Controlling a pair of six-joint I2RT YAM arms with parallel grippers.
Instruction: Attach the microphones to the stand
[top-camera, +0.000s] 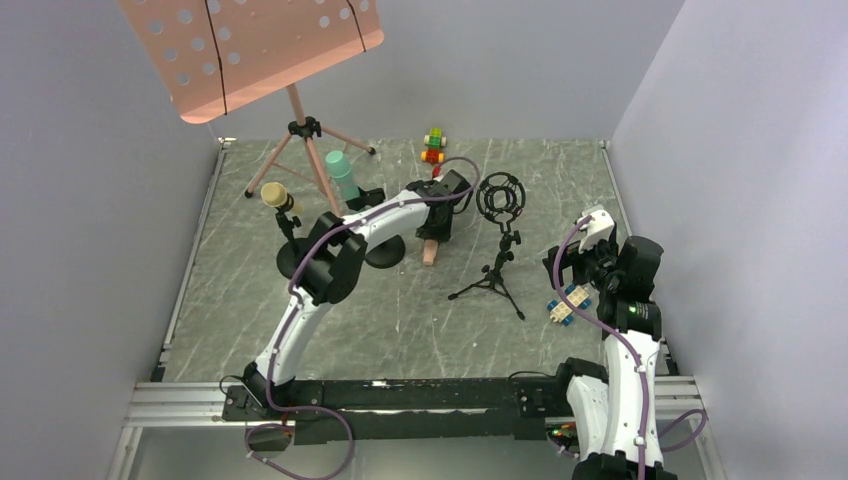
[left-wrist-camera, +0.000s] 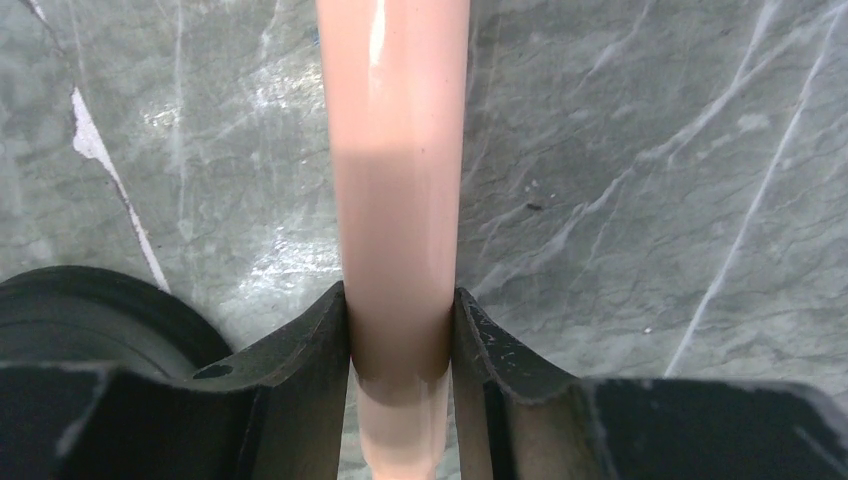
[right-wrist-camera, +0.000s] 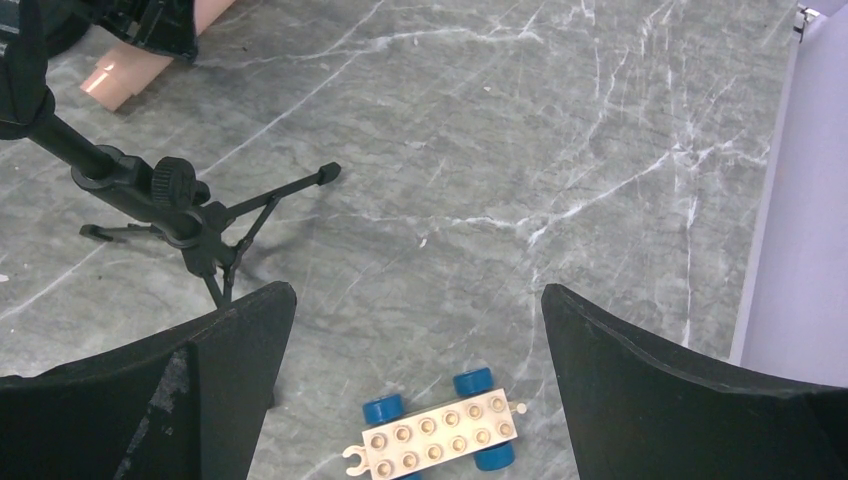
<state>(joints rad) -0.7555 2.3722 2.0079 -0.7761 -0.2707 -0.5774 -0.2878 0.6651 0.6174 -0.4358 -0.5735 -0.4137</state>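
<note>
Here's the grey marble-patterned table (top-camera: 400, 330), and two look home already: the teal-green plastic microphone (top-camera: 342, 172) and the pale yellow plastic microphone (top-camera: 275, 194) stand upright in holders at back left. The black tripod stand with its ring cradle (top-camera: 498, 200) sits empty mid-table. Just left of it, the left gripper (left-wrist-camera: 400, 320) pinches the slim salmon pink plastic microphone (left-wrist-camera: 395, 150), pads touching both sides, low over the tabletop. The right gripper (right-wrist-camera: 420, 340) hangs spread wide, holding nothing, above a beige toy-brick car with blue wheels (right-wrist-camera: 432, 440). Next, I'd say: lift, tip upright, thread the tail through that ring.
</note>
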